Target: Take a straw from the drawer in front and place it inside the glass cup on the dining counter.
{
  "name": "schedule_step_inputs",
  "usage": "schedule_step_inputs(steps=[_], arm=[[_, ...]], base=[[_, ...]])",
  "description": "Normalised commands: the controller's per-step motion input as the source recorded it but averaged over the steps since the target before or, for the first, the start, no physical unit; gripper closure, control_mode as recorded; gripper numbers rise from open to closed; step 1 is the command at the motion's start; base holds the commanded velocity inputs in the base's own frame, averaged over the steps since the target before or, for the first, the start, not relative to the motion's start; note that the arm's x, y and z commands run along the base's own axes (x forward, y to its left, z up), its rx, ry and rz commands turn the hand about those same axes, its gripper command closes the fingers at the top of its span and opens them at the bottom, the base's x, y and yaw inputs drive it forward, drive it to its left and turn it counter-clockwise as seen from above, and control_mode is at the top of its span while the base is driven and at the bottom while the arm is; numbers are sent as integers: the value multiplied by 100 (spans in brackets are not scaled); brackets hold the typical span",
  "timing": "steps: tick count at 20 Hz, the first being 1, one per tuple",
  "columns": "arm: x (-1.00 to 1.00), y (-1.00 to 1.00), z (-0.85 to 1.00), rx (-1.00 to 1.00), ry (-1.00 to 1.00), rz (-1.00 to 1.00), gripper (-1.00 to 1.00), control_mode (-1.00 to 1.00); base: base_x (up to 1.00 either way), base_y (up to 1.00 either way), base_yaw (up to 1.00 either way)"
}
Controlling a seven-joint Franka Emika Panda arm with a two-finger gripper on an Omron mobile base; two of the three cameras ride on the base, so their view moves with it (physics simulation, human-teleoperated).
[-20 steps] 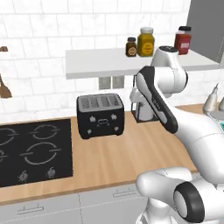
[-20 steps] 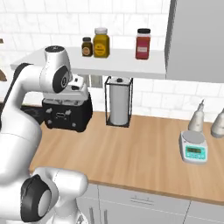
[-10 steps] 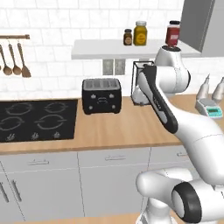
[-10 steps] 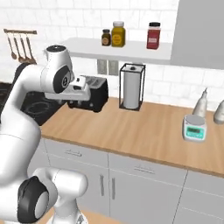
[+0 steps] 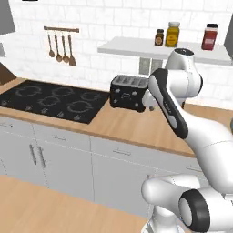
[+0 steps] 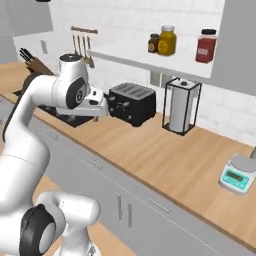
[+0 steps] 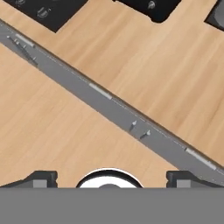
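My gripper [image 7: 111,179] hangs open above the cabinet front, looking straight down, with nothing between its widely spread fingertips [image 7: 41,177]. In the right base view the gripper [image 6: 111,104] is level with the toaster, out in front of the counter edge. A row of light-grey drawers [image 5: 119,152] with slim bar handles runs under the wood counter, all shut, also seen as a grey strip of drawers [image 7: 100,92] from above. The straw is hidden. The glass cup and the dining counter are out of view.
On the wood counter stand a black toaster [image 5: 129,92], a black stovetop [image 5: 54,98], a paper towel holder [image 6: 181,106] and a kitchen scale [image 6: 239,175]. A shelf with jars [image 5: 173,34] hangs above. Wood floor lies before the cabinets.
The whole scene has shrunk and shifted: the base has backed away from the counter, so cabinet fronts and floor now show. The arm keeps the same pose.
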Motion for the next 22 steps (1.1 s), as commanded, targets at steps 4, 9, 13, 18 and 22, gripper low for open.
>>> schedule_step_inputs(steps=[4,9,13,18,22], arm=[[0,0,0,0,0,0,-100,100],[0,0,0,0,0,0,-100,100],[0,0,0,0,0,0,-100,100],[0,0,0,0,0,0,-100,100],[0,-17,0,-2,-1,25,-100,-100]], base=[[0,-71,67],[-6,-87,54],[-5,-81,45],[0,-59,35],[0,0,0]])
